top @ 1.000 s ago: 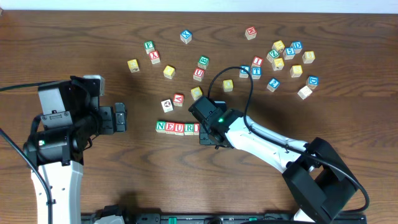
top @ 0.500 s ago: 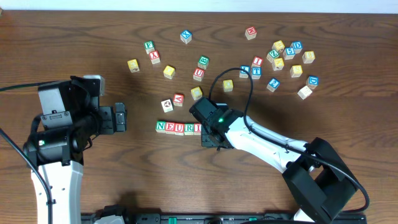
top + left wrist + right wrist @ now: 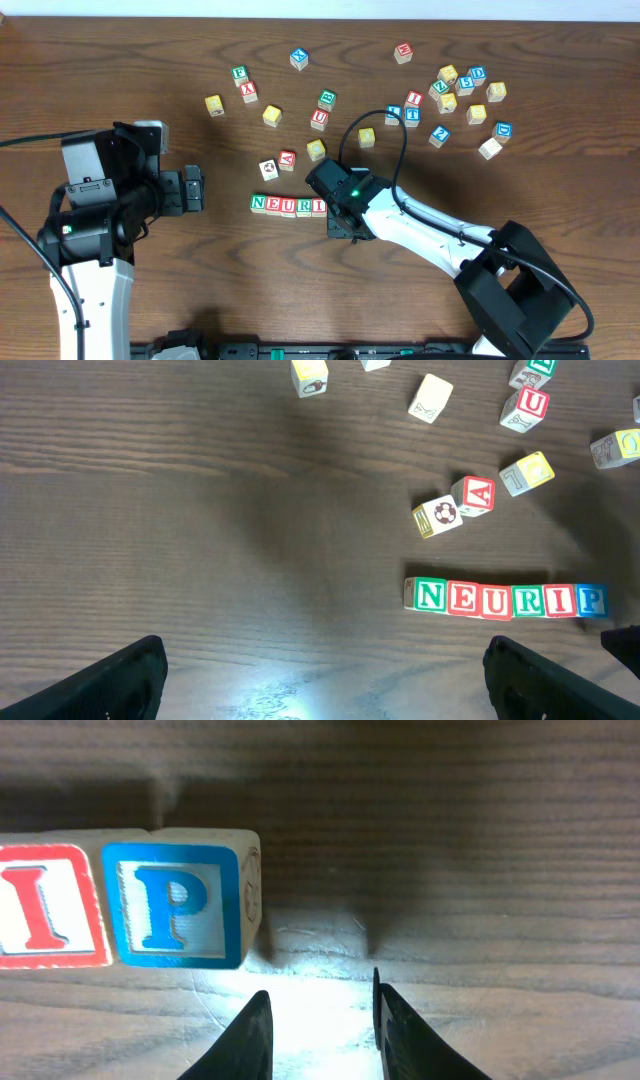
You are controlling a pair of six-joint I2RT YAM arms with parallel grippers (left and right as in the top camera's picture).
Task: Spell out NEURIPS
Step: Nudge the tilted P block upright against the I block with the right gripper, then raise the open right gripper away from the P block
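Observation:
Six alphabet cubes stand in a touching row that reads NEURIP [image 3: 510, 600]: green N [image 3: 431, 596], red E, red U, green R, red I [image 3: 40, 905], blue P [image 3: 175, 905]. From overhead the row [image 3: 285, 206] lies mid-table, and my right arm covers its P end. My right gripper [image 3: 318, 995] sits just off the P cube's near right corner, its jaws a little apart over bare wood and holding nothing. It touches no cube. My left gripper [image 3: 322, 650] hangs wide open left of the row [image 3: 192, 190], well clear of it.
Loose cubes lie behind the row: a red A [image 3: 287, 160], a picture cube [image 3: 268, 169], a yellow one [image 3: 316, 150] and a U [image 3: 319, 118]. A denser cluster of several cubes [image 3: 460, 95] sits at the back right. The right arm's black cable [image 3: 400, 130] loops over the table.
My right gripper has drawn back slightly from the P end of the row toward the near edge. The cubes and my left arm have not moved.

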